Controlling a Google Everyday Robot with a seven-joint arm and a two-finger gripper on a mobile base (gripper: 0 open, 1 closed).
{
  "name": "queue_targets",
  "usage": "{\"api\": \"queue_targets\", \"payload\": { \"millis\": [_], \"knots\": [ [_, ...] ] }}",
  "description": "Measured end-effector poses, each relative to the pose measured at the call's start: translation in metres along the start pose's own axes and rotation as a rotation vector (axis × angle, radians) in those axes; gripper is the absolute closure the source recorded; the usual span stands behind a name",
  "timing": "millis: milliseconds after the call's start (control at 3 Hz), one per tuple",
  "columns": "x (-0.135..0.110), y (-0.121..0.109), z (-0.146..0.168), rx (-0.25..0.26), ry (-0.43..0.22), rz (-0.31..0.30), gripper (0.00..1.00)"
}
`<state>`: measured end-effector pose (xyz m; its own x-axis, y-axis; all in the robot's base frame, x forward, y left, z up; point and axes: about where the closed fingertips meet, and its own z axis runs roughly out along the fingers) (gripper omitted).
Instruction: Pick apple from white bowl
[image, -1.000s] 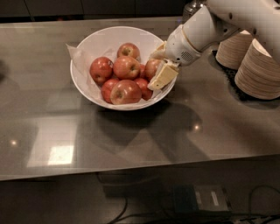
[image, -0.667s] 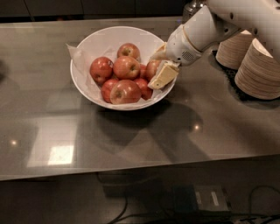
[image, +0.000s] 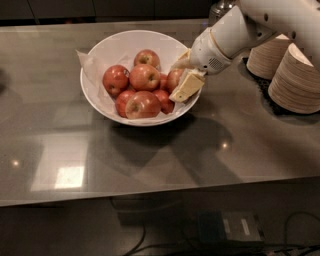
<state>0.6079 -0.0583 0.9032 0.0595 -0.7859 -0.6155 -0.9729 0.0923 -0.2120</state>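
The white bowl (image: 100, 55), lined with crinkled white paper, stands on the grey counter and holds several red apples. My gripper (image: 176, 81) reaches in over the bowl's right rim. Its cream fingers (image: 187, 86) stand on either side of the rightmost apple (image: 173, 77), one in front and one behind, and press against it. This reddish apple still rests among the others and is partly hidden by the front finger. A paler apple (image: 145, 76) sits in the middle of the pile.
Stacks of tan disposable bowls (image: 297, 80) stand at the right on a dark mat, close to my white arm (image: 235, 32). The grey counter (image: 165, 150) runs forward to its front edge. Cables lie on the floor below.
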Motion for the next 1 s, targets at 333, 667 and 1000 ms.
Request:
{"api": "queue_targets", "payload": {
  "millis": [333, 667, 1000],
  "knots": [
    [-0.007, -0.003, -0.009, 0.011, -0.024, -0.01, 1.0],
    [-0.016, -0.005, -0.019, 0.027, -0.047, -0.025, 1.0],
    [-0.034, -0.002, -0.039, 0.038, -0.089, -0.064, 1.0]
  ]
}}
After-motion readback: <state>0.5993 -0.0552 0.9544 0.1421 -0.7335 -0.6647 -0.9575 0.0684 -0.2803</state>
